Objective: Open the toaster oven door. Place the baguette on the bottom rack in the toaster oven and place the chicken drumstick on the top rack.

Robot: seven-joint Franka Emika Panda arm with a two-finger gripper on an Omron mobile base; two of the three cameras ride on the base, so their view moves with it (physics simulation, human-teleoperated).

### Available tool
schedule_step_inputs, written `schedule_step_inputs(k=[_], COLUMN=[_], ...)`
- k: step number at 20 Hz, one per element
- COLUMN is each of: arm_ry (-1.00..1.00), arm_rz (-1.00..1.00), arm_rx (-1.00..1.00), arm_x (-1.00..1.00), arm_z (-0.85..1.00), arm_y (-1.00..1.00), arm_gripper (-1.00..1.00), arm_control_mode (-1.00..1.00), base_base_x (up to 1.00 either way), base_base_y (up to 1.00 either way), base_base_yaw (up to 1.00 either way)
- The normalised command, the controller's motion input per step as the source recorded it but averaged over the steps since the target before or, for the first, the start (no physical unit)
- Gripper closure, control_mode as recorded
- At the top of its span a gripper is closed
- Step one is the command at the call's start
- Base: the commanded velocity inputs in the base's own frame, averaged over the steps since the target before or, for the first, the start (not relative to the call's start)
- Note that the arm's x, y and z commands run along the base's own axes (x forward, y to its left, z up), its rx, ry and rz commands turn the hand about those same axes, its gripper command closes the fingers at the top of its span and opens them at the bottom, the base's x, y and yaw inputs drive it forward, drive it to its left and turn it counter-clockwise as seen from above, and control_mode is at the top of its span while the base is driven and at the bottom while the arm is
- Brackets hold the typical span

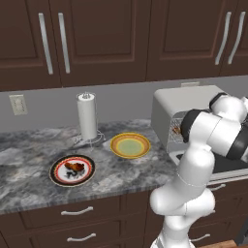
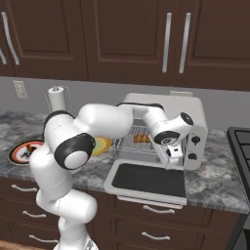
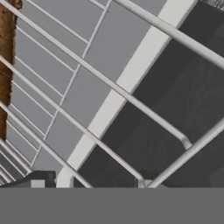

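Observation:
The white toaster oven (image 2: 166, 104) stands open, its dark glass door (image 2: 149, 179) folded down flat toward me. The golden-brown baguette (image 2: 141, 138) lies inside on a silver wire rack (image 2: 129, 143); I cannot tell which of the two racks. My gripper (image 2: 173, 156) hangs just in front of the oven mouth, above the door's right part. In the hand view its fingertips (image 3: 37, 180) stand apart with nothing between them, over rack wires (image 3: 87, 70) and the baguette's edge (image 3: 6, 48). The reddish-brown chicken drumstick (image 1: 73, 167) lies on a red-rimmed plate (image 1: 58, 178) at the counter's left.
A yellow plate (image 1: 130, 145) sits between the drumstick plate and the oven (image 1: 184, 99). A paper towel roll (image 1: 87, 116) stands behind it by the wall. A black stove (image 2: 241, 146) borders the oven on the right. Dark cabinets hang overhead.

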Motion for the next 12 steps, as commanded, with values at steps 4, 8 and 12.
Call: schedule_step_inputs(k=[4, 8, 12], arm_ry=[0.12, 0.11, 0.12], arm_rz=[0.00, 0.00, 0.00], arm_rx=[-0.03, -0.04, -0.05], arm_x=[-0.79, -0.81, -0.81], arm_z=[-0.74, -0.74, -0.73], arm_y=[-0.08, -0.09, -0.08], arm_gripper=[1.00, 1.00, 1.00], arm_control_mode=[-1.00, -1.00, -1.00], base_base_x=[0.00, 0.00, 0.00], base_base_y=[0.00, 0.00, 0.00], base_base_yaw=[0.00, 0.00, 0.00])
